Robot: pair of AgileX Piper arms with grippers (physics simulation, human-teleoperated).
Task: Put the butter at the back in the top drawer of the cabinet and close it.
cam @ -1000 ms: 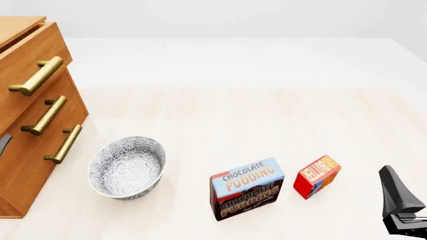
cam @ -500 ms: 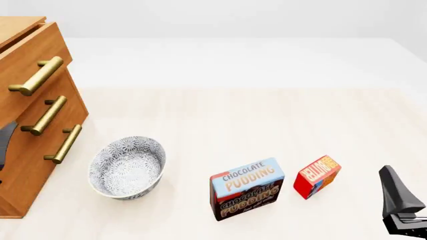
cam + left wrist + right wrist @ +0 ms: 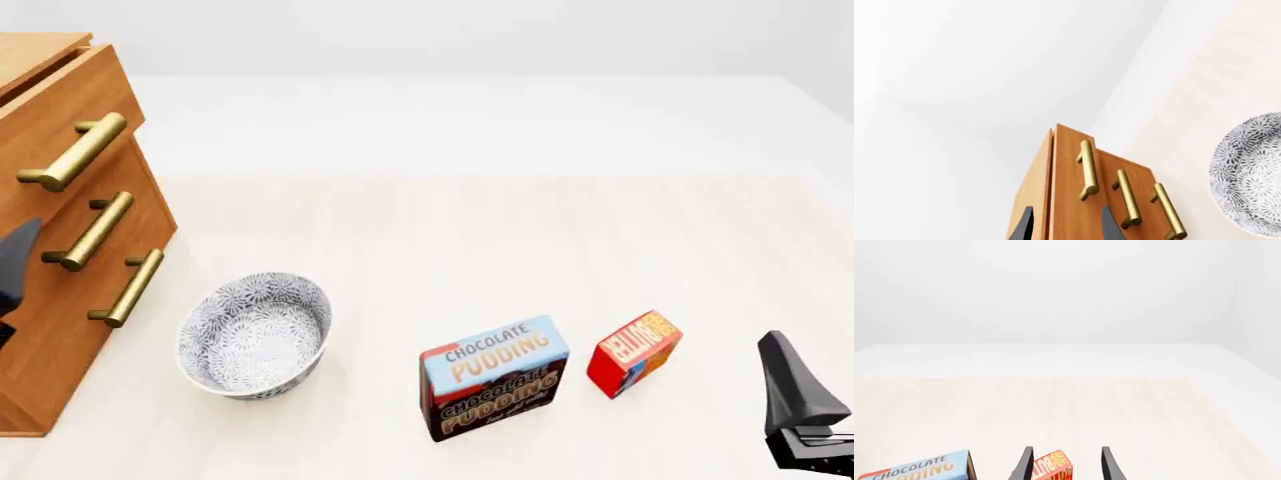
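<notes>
Left gripper [image 3: 1064, 225]: enters at the left edge of the front view, in front of the cabinet's lower drawers; two dark tapered fingers [image 3: 1109, 225] stand apart with nothing between them; the wrist view looks past them at the cabinet's front edge.
Right gripper [image 3: 1066, 465]: low at the near right corner of the table [image 3: 507, 230]; fingers parted and holding nothing; the wrist view looks between them at the butter.
Cabinet [image 3: 40, 330]: warm brown wood chest at the table's left, three stacked drawers, each with a brass cylindrical bar handle.
Top drawer [image 3: 67, 110]: front stands slightly forward of the cabinet top; whether it is ajar cannot be told.
Butter [image 3: 634, 352]: small red box, orange-yellow lettering, red side; lies on the table ahead and left of the right gripper, untouched, well apart from the cabinet.
Pudding [image 3: 494, 378]: larger brown and light-blue box, just left of the butter.
Bowl [image 3: 255, 335]: round, white with grey floral pattern, between cabinet and pudding.
</notes>
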